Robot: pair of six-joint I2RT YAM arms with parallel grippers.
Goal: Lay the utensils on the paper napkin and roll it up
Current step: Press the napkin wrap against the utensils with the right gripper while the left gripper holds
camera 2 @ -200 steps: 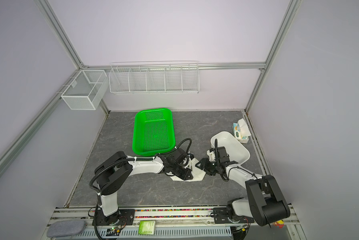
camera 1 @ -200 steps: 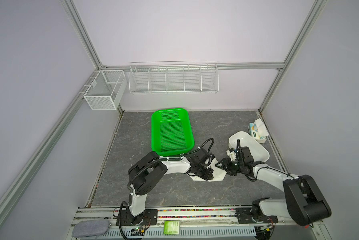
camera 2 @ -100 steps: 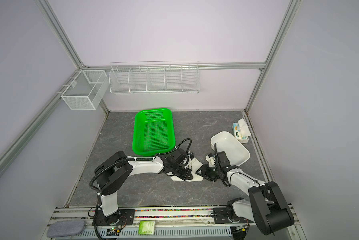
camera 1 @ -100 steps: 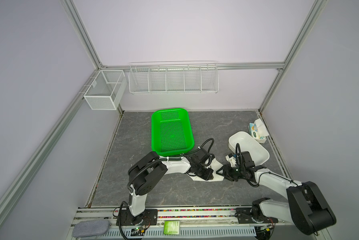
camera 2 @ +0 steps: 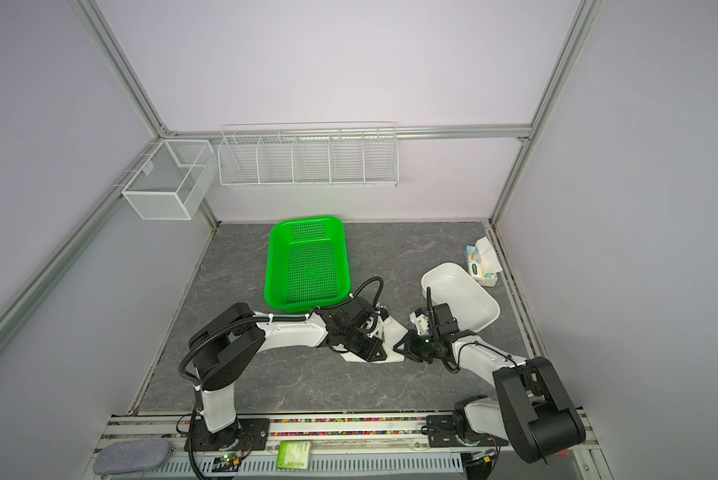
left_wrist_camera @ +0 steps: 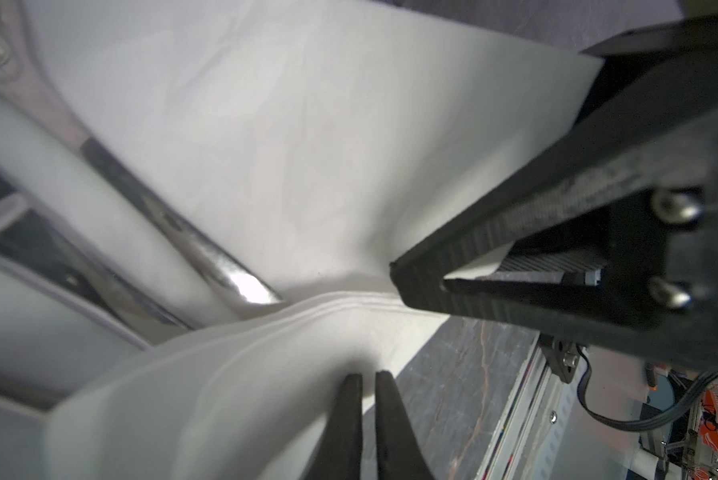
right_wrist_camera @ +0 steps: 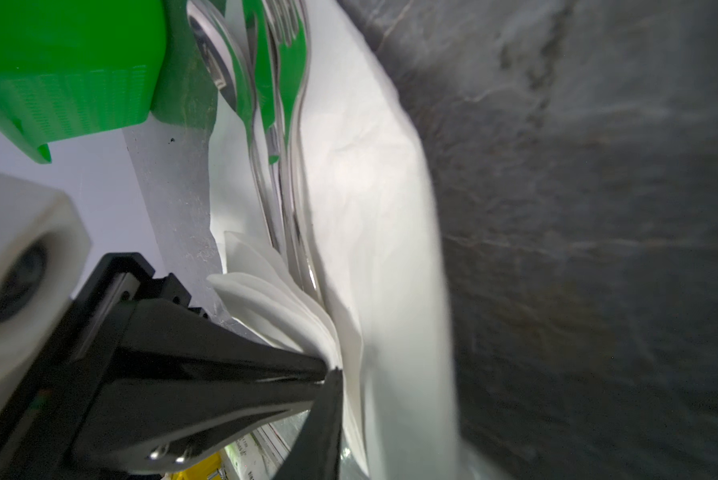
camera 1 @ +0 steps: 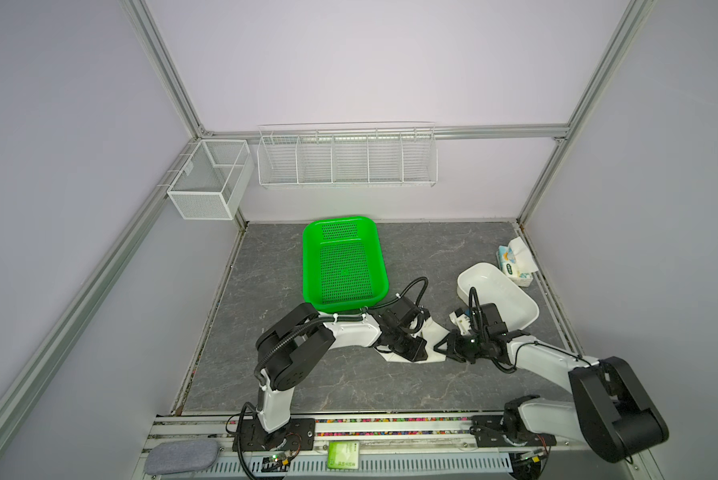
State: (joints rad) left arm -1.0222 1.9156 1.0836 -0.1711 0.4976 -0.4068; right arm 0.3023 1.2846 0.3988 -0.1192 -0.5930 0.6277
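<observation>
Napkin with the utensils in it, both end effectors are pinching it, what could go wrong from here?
The left end effector and right end effector pinch the thin napkin close together; pulling apart might tear it. The utensils poke out of the open end and could slide out if it tilts. Paper layers fan out at the pinch, so it may unroll on release.
</observation>
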